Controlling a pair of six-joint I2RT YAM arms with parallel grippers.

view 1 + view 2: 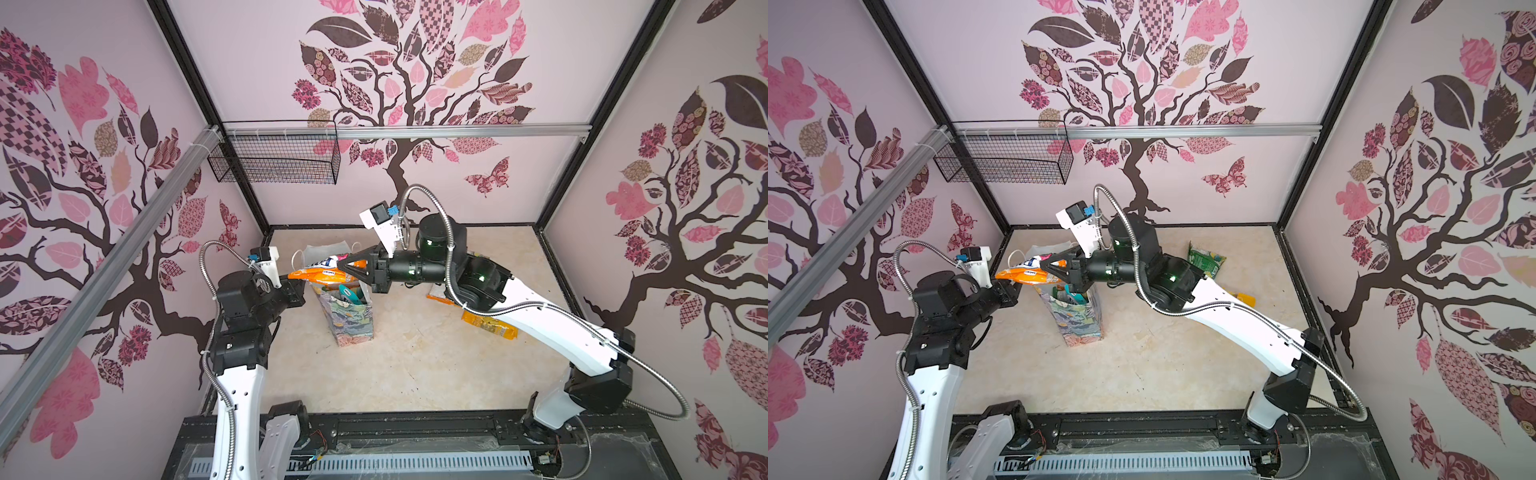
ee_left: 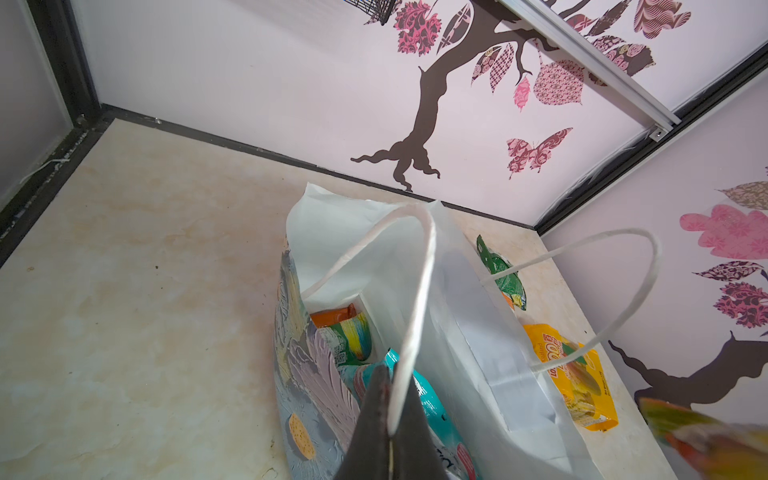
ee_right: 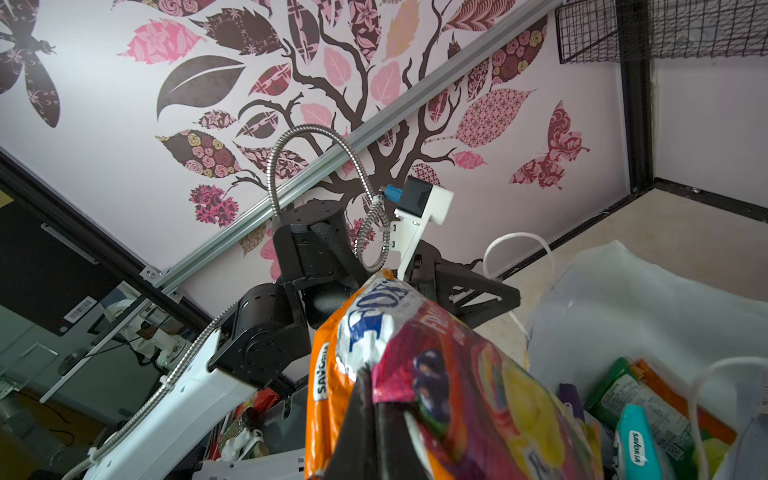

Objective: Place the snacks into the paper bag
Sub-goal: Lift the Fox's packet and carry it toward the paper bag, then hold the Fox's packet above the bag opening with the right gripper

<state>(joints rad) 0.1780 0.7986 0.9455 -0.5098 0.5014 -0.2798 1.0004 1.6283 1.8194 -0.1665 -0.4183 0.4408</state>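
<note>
The right gripper [image 1: 340, 266] is seen pressed together on an orange packet [image 1: 309, 275], multicoloured on its other side. The packet is held over the mouth of the paper bag [image 1: 353, 328], which stands upright on the table [image 1: 415, 374] between the two arms. The left gripper [image 2: 390, 395] is closed on one white cord handle [image 2: 419, 291], by which the near wall is held open. Several snacks, a teal packet [image 2: 430, 399] among them, are already lodged inside; a yellow packet [image 2: 577, 374] and a green packet [image 1: 1206, 259] lie on the table on the right arm's side of the bag. The step in hand is judged to be the drop. It would be done best if the packet were tipped end-down and lowered between the handles before the jaws are released, since the orange packet overhangs the rim toward the left arm and could be left bridging the opening.
</note>
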